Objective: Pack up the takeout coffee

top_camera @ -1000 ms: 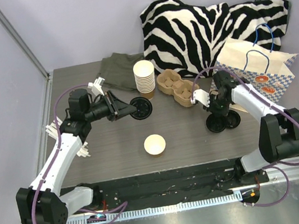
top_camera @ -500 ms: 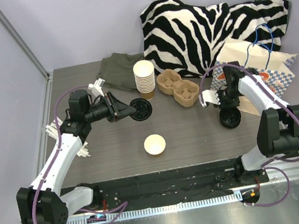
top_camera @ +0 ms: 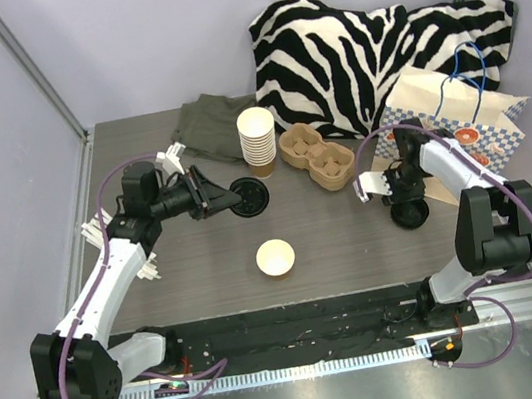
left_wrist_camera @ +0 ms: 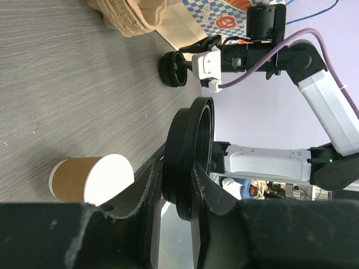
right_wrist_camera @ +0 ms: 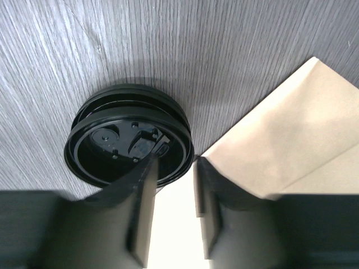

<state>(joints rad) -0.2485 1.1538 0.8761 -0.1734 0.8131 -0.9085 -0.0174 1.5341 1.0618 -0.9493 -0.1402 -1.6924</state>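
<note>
Moved: right end effector brought black lids together in one pile; jaws narrowly apart.
Left end effector: clamps black lid.

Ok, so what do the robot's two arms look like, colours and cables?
The left arm and right arm match: white link shells, black joints and bases. A purple cable loops along each. The left gripper and right gripper are black with white brackets, fingers dark.

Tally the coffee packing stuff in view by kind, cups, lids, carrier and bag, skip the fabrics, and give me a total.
Single paper cup: 1
Cup stack: 1
Held black lid: 1
Black lid pile: 1, lids inside not countable
Cardboard carrier: 1
Paper bag: 1
Total: 6
</note>
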